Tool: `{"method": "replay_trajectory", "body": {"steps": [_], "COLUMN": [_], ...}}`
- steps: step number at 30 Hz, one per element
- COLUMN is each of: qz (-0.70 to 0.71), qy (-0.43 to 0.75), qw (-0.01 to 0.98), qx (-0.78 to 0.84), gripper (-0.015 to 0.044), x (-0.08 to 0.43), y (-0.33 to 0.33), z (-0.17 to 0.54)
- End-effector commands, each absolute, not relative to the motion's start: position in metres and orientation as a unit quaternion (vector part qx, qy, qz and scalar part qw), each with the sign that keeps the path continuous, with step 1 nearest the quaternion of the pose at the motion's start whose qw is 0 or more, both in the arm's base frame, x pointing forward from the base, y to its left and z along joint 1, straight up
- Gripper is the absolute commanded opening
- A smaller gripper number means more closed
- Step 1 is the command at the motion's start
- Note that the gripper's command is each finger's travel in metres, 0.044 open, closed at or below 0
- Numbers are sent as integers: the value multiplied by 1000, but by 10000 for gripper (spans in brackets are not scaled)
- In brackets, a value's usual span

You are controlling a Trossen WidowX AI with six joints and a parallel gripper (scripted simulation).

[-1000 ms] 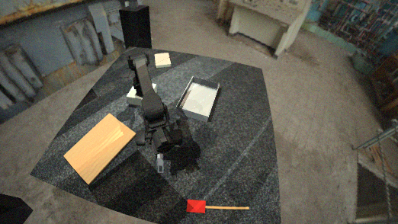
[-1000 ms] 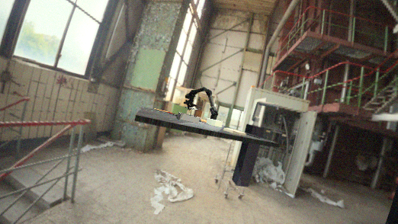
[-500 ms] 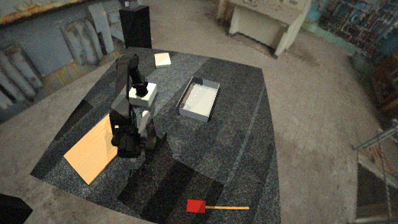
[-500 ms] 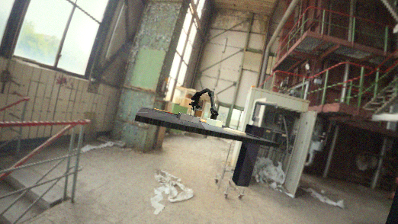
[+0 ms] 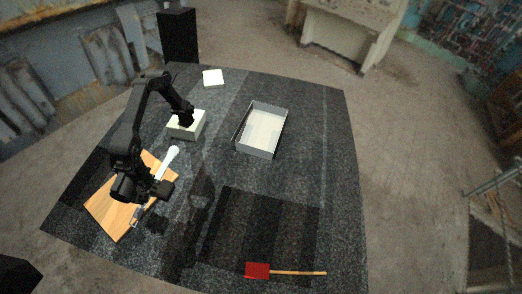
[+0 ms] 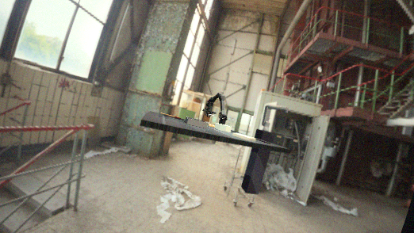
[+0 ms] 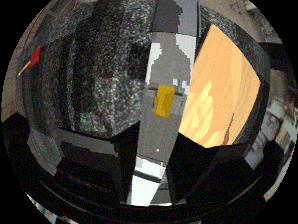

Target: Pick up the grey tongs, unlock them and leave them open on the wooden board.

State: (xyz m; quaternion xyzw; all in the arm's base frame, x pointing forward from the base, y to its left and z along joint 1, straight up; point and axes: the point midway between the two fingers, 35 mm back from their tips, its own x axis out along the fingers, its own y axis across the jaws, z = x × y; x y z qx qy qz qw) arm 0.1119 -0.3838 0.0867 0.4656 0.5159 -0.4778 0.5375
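Note:
My gripper (image 5: 151, 189) (image 7: 152, 125) is shut on the grey tongs and holds them over the wooden board (image 5: 107, 212) (image 7: 232, 85), across its right-hand part in the top view. The tongs (image 5: 169, 160) (image 7: 167, 55) run between the fingers as one narrow band, with a yellow piece (image 7: 164, 100) on them. Their arms look close together. One whitish end points to the back of the table, and a grey end shows near the board's front edge. The arm hides their middle in the top view. Their height and exact tilt are hard to tell.
The roasting tin (image 5: 255, 151) stands right of the arm's pale base block (image 5: 186, 132). A pale slab (image 5: 213, 78) lies at the back of the table. A red-bladed tool (image 5: 257, 270) (image 7: 35, 56) with a wooden handle lies near the front edge.

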Motion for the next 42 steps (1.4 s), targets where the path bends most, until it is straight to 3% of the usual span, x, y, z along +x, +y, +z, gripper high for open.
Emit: {"method": "replay_trajectory", "body": {"steps": [1, 21, 42], "qz": [-492, -555, -615], "qy": [502, 441, 386], "qw": [528, 460, 506], "qx": [477, 535, 466], "gripper": [-150, -150, -150], "x": [84, -50, -55], "y": [-390, -392, -398], "z": [89, 88, 106]}}
